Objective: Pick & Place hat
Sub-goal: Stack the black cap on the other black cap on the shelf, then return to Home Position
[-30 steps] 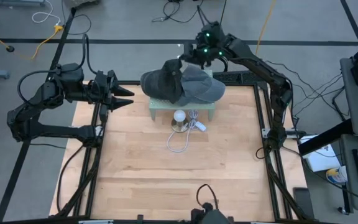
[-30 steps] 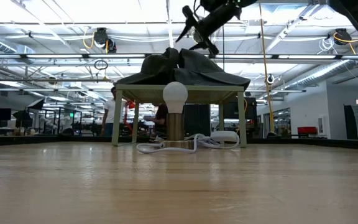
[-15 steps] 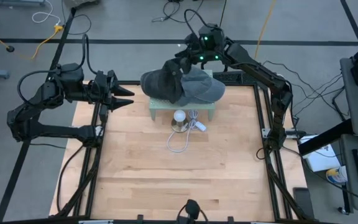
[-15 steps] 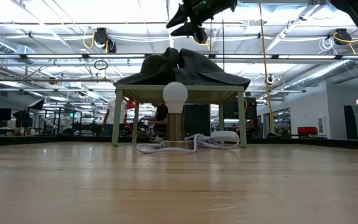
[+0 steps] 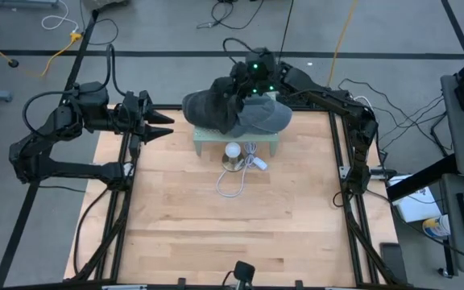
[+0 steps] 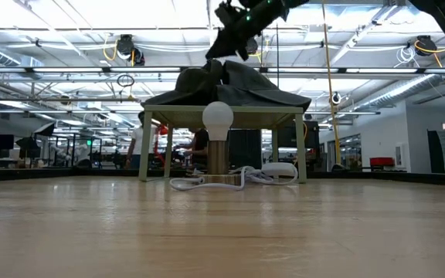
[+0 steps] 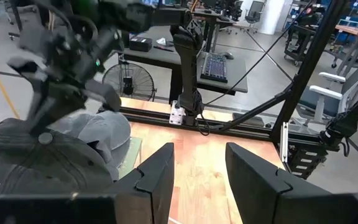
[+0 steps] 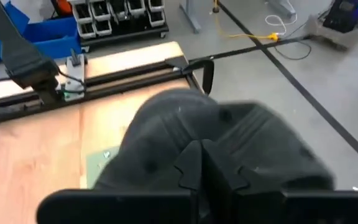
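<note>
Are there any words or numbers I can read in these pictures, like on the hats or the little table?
None can be read.
Hats: no word or logo shows on them.
Small stand: no writing on it.
Light bulb: plain, no print.
Blue bins: any labels are too blurred to read.
Keyboard: keys too small to read.

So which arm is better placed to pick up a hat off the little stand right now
The right arm. Its pincer hangs directly above the hats piled on the small green stand, fingers together. The left pincer waits open at the table's left edge, well away from the stand.
</note>
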`<state>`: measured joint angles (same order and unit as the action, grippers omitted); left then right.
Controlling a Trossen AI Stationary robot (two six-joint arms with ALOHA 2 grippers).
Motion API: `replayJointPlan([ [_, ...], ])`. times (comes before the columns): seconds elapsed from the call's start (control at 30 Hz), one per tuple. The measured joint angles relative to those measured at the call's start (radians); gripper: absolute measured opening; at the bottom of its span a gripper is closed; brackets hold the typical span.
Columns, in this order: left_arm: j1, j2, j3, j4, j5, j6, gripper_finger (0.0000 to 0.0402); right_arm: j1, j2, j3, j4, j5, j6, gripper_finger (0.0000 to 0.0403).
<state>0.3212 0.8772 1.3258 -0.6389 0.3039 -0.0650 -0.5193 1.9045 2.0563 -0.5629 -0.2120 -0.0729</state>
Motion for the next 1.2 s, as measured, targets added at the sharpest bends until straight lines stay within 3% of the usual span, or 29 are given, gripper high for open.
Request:
replayJointPlan([
  [0.17, 0.0, 0.0, 0.0, 0.002, -0.044, -0.001, 0.0147, -0.007, 0.0, -0.121, 0.089, -0.001, -0.018, 0.0001],
  [0.37, 0.0, 0.0, 0.0, 0.007, -0.065, -0.001, 0.0147, -0.012, 0.0, -0.24, 0.194, -0.08, -0.01, 0.0001],
  [0.7, 0.0, 0.0, 0.0, 0.007, -0.131, 0.007, 0.0147, -0.023, -0.018, -0.255, 0.213, -0.081, -0.034, 0.0003],
  [1.2, 0.0, 0.0, 0.0, 0.007, -0.19, 0.035, 0.0147, -0.013, -0.193, -0.254, 0.161, -0.079, -0.022, 0.015],
])
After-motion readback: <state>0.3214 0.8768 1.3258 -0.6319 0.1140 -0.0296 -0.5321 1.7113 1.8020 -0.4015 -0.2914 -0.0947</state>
